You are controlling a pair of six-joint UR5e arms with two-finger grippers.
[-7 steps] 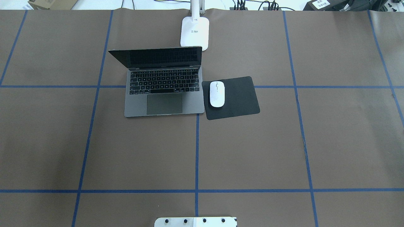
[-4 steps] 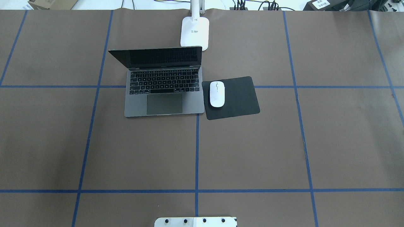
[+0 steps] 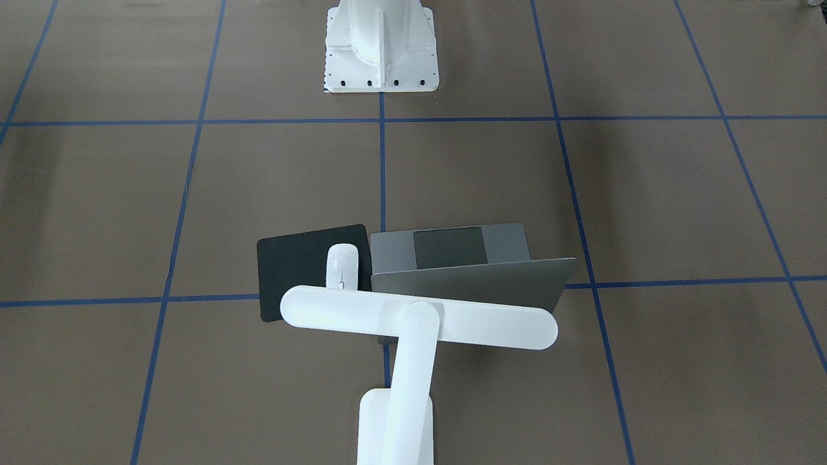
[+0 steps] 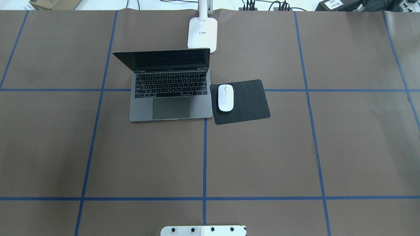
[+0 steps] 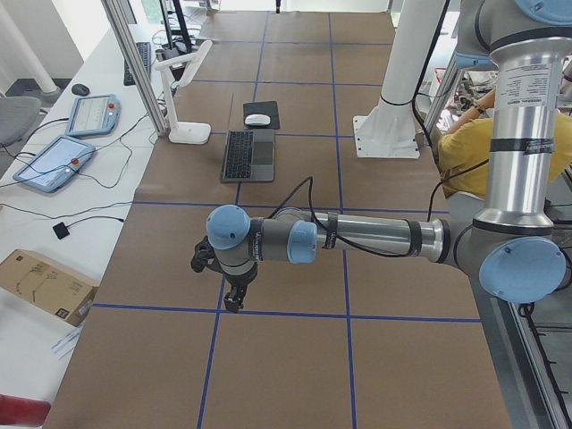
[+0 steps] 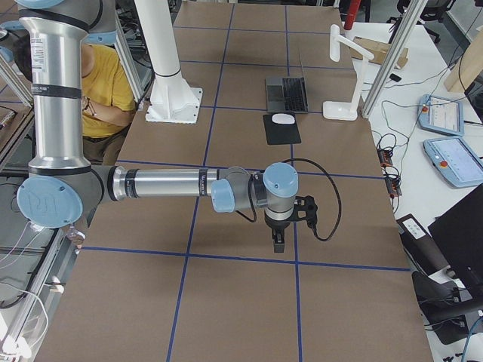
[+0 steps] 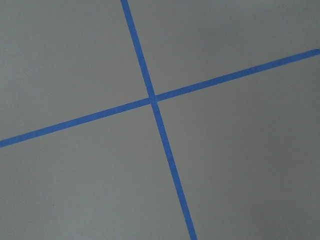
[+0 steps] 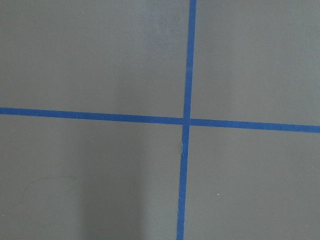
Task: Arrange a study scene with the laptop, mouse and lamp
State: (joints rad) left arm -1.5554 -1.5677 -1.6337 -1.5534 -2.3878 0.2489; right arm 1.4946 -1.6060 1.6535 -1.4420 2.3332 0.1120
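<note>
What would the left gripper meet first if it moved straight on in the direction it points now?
The left gripper points down, so it would probably meet the bare table cover first, near a blue tape crossing. Nothing else shows beneath it.

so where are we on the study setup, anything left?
Looks done: laptop open, mouse on the black pad beside it, lamp standing behind the screen. In hand: nothing; the left gripper and right gripper hang over bare table near its ends, far from all three. Left: nothing obvious; whether the lamp is lit I can't tell.
</note>
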